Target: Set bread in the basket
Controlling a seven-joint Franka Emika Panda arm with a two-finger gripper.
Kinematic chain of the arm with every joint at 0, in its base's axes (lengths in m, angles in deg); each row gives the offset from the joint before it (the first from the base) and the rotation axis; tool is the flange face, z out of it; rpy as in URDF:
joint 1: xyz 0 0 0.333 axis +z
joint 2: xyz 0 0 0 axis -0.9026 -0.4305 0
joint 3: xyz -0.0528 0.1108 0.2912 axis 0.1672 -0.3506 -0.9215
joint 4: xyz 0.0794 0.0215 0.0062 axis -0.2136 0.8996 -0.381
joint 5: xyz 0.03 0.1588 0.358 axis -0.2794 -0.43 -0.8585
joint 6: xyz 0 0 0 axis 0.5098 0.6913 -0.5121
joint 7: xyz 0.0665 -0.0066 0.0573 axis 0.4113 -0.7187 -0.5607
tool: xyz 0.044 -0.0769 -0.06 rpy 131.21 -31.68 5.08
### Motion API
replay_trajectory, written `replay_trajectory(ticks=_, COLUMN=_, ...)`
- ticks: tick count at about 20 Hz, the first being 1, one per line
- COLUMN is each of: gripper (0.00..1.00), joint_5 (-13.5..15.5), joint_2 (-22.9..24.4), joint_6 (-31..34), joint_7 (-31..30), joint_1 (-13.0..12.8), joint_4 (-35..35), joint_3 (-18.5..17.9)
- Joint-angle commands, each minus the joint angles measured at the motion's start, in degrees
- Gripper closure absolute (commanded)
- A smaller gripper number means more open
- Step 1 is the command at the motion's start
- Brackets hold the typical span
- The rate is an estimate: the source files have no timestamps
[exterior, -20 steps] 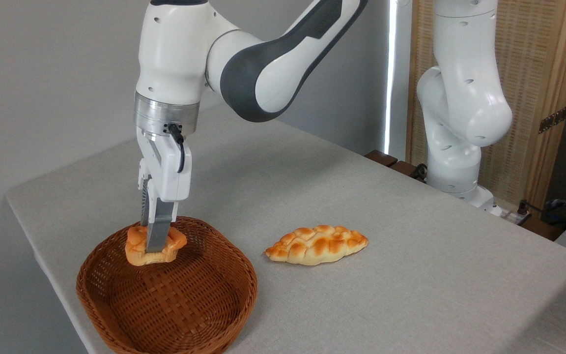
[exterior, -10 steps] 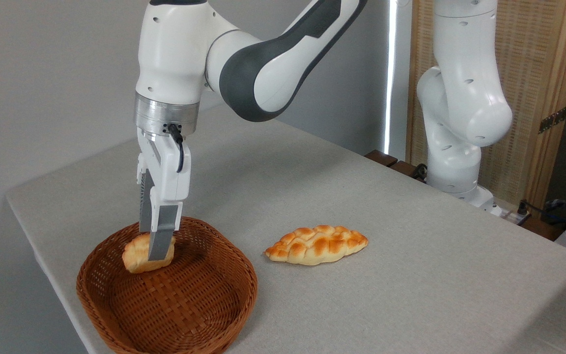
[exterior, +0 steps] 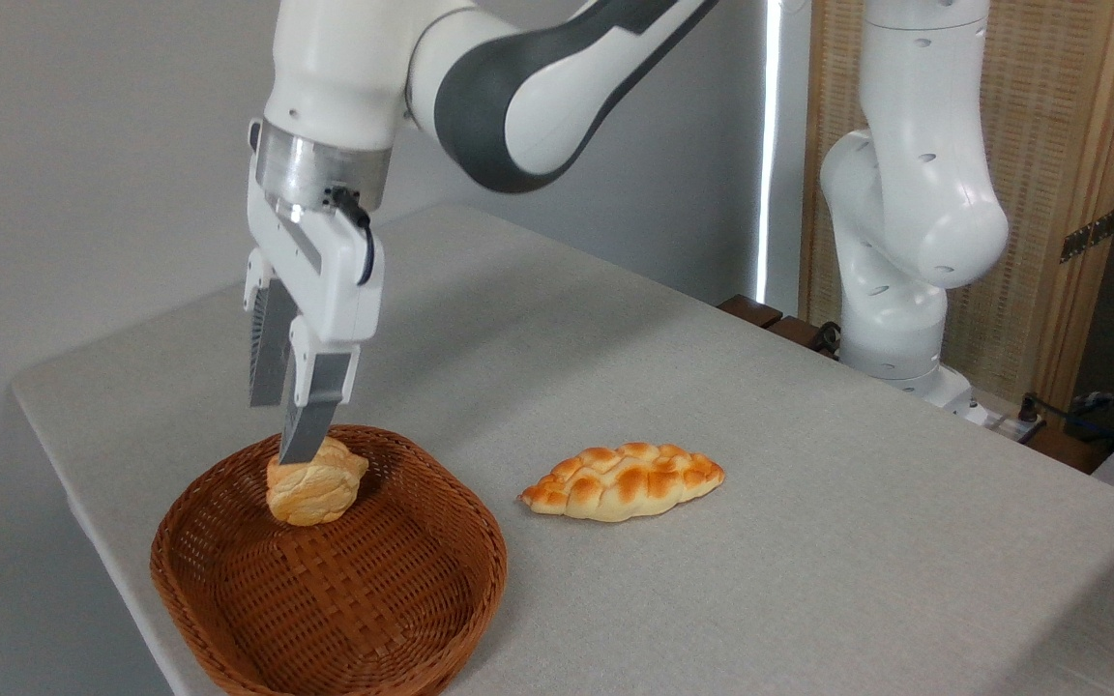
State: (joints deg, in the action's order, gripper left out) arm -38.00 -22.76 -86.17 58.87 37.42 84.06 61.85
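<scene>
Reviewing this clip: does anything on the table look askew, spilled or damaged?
Nothing is spilled or visibly damaged. The small round golden bun sits inside the brown woven wicker basket, near its far edge. The long braided golden loaf lies intact on the grey table. The open gripper hangs over the bun.

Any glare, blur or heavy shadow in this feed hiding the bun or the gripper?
Fixed camera: sharp, evenly lit; the only glare is a bright window strip behind. The bread in the basket and the open gripper read clearly; shadows are soft.
</scene>
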Motion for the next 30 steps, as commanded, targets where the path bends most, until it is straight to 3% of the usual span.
replay_trajectory(ticks=1, gripper=0.00, joint_5=0.11, joint_2=1.67, joint_6=12.25, joint_7=-0.99, joint_1=0.35, joint_4=-4.69, joint_3=-0.02)
replay_trajectory(ticks=3, gripper=0.00, joint_5=0.02, joint_2=1.75, joint_6=20.97, joint_7=-1.17, joint_1=0.62, joint_4=-8.30, joint_3=-0.11)
replay_trajectory(ticks=7, gripper=0.00, joint_5=-0.59, joint_2=3.33, joint_6=26.62, joint_7=-6.68, joint_1=1.23, joint_4=-9.63, joint_3=-0.20)
replay_trajectory(ticks=10, gripper=0.00, joint_5=-5.07, joint_2=3.43, joint_6=30.92, joint_7=-14.51, joint_1=4.48, joint_4=-12.26, joint_3=2.52)
replay_trajectory(ticks=12, gripper=0.00, joint_5=-5.08, joint_2=3.42, joint_6=34.52, joint_7=-15.23, joint_1=7.89, joint_4=-13.58, joint_3=4.62)
replay_trajectory(ticks=14, gripper=0.00, joint_5=-5.17, joint_2=3.16, joint_6=38.22, joint_7=-15.23, joint_1=13.16, joint_4=-15.34, joint_3=8.83)
replay_trajectory(ticks=17, gripper=0.00, joint_5=-6.30, joint_2=3.07, joint_6=39.46, joint_7=-15.23, joint_1=16.96, joint_4=-15.70, joint_3=13.50)
replay_trajectory(ticks=20, gripper=0.00, joint_5=-8.68, joint_2=2.81, joint_6=41.22, joint_7=-15.41, joint_1=18.19, joint_4=-15.61, joint_3=17.37)
replay_trajectory(ticks=30, gripper=0.00, joint_5=-8.51, joint_2=2.11, joint_6=40.25, joint_7=-15.23, joint_1=18.55, joint_4=-15.79, joint_3=15.89)
